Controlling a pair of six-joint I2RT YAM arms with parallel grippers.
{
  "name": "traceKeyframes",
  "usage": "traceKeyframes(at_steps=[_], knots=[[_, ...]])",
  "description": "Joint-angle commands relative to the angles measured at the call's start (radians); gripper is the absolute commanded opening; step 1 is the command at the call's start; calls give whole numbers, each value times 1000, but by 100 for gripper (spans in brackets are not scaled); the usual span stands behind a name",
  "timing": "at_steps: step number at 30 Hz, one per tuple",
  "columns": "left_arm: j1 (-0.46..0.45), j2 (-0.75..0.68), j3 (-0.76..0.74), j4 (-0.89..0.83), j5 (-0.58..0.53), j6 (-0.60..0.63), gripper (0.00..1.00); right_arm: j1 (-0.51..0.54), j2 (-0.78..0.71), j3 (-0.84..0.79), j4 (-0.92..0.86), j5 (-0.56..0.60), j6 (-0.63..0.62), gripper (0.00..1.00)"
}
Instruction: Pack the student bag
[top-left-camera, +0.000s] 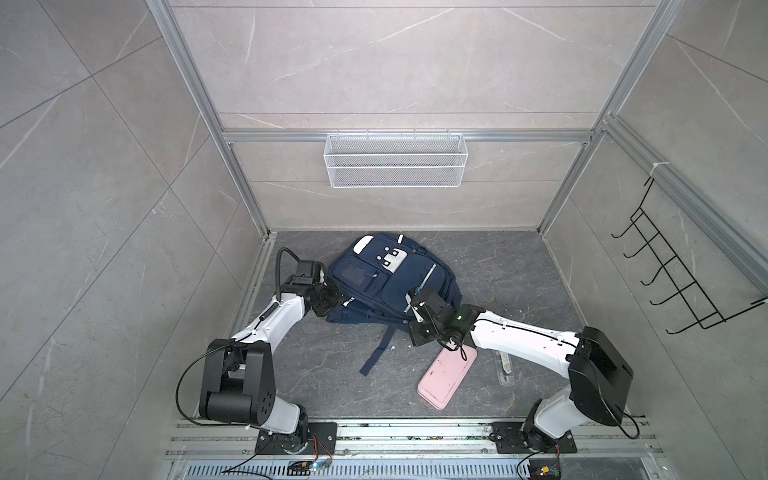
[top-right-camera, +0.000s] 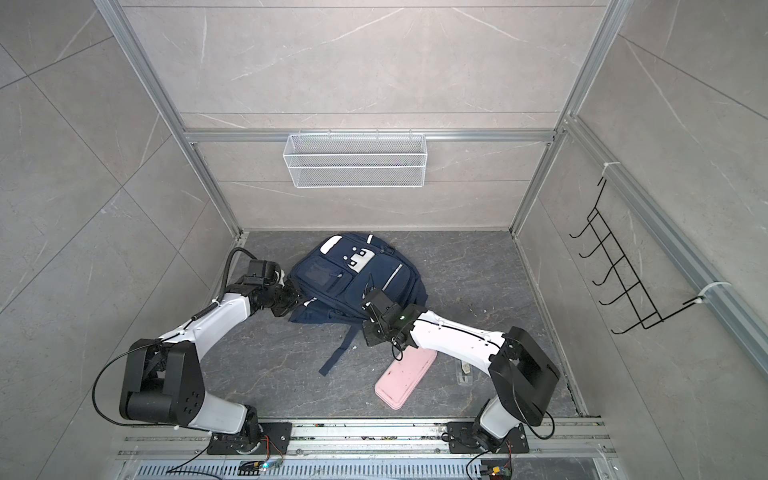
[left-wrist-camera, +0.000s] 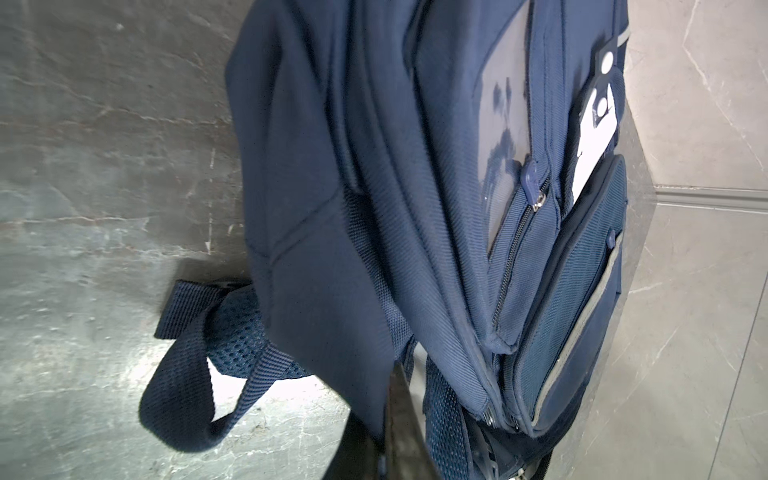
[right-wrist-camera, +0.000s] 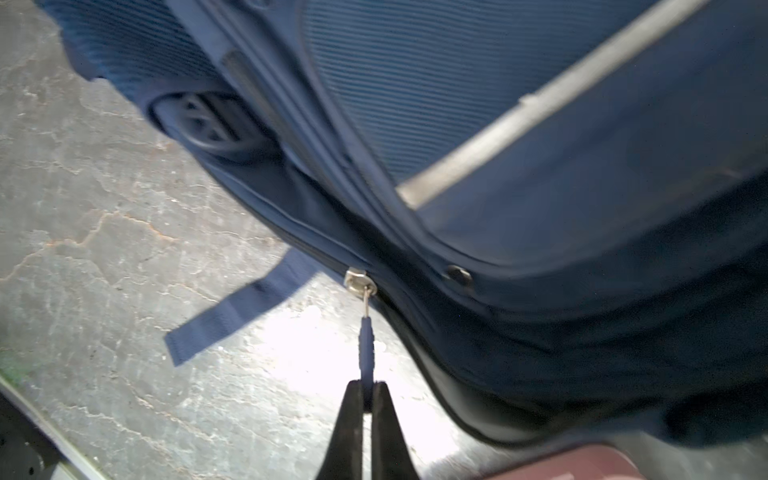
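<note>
Student bag (top-left-camera: 386, 282) lies front-up on the dark floor, centre of frame in both top views, one strap trailing toward the lower edge. Left gripper (top-left-camera: 332, 303): jaws closed, pinching fabric at the bag's lower-left edge. Right gripper (right-wrist-camera: 368, 384): jaws closed on the blue zipper pull (right-wrist-camera: 368, 340) at the bag's lower-right side. Pink case (top-left-camera: 446, 378) lies apart, lower right of the bag.

Left arm (top-left-camera: 270, 324) and right arm (top-left-camera: 523, 338) in white shells, chunky black joints (top-left-camera: 237, 382), looping black cables (top-left-camera: 277, 270), black base plates (top-left-camera: 328, 434), right gripper (right-wrist-camera: 366, 386) slim, black, tapered.
</note>
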Motion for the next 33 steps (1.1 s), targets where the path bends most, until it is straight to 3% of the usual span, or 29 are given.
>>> traceKeyframes(at_steps=[1,16,17,23,25,33], knots=[[27,2,6,67,-28,17,0,-28,-57,-34,-81,45,-22,0],[20,149,142,75,-26,1,0,13,-4,47,-48,-59,-17,0],[20,162,154,80,-29,1,2,18,7,57,-47,-63,-16,0],[-16,201,172,76,22,32,40,38,54,100,-50,-70,-13,0],[-38,186,152,65,22,48,47,41,58,103,-49,-73,-14,0],[-107,17,0,16,23,66,53,46,57,111,-39,-84,-19,0]])
